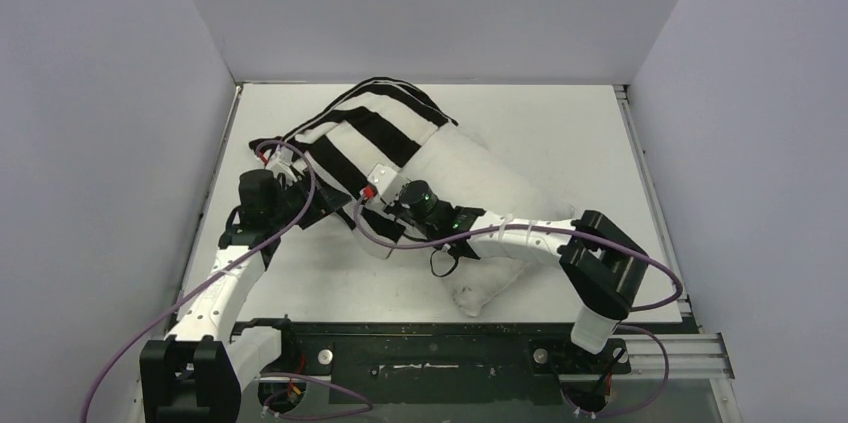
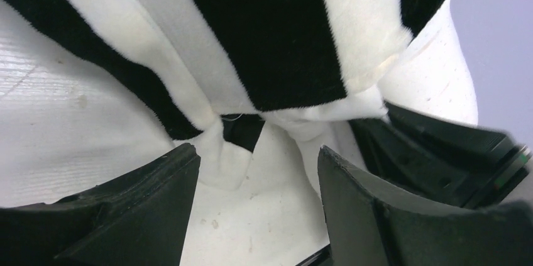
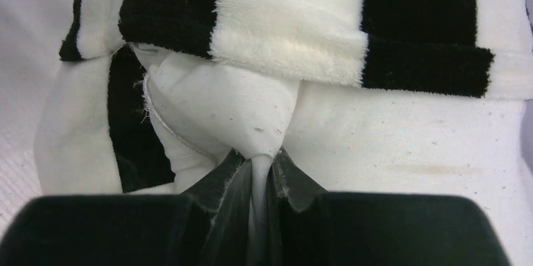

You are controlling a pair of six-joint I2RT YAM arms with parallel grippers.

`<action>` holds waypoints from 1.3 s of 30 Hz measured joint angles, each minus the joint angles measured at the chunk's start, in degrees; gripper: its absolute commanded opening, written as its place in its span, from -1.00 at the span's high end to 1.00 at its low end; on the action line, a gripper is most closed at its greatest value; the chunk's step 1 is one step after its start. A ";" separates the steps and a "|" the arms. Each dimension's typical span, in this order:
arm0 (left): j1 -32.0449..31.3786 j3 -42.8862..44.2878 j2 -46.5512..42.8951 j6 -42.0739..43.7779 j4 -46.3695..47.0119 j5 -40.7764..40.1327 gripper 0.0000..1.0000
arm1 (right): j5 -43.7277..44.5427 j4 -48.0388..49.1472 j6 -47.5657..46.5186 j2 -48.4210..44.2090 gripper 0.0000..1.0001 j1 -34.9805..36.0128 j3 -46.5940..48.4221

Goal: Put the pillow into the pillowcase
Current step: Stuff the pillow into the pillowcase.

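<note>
Right tool [image 3: 259, 160] pinches the pillow [image 3: 402, 146] — pillowcase [image 3: 289, 21] hem bunched just above.

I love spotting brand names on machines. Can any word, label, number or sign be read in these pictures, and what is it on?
No text can be read in any view.
pillowcase: black and white stripes only, no print.
pillow: plain off-white cloth, no writing showing.
pale streak on the black base rail: perhaps a label, too small to read.
</note>
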 measured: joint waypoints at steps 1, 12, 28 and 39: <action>-0.02 -0.46 -0.31 0.09 0.50 -0.17 -0.26 | -1.51 0.07 0.92 -0.33 1.00 -1.05 0.00; -7.21 -4.61 5.66 -0.07 12.57 -5.70 -0.38 | -12.68 2.43 12.66 -2.75 1.00 -8.98 0.00; -14.03 -4.59 22.97 0.07 27.41 -17.27 1.00 | -16.55 9.18 27.63 -1.90 1.00 -11.41 -0.02; -19.61 8.46 8.59 3.72 13.42 -21.46 1.00 | -13.35 16.48 39.10 1.95 1.00 -14.40 2.93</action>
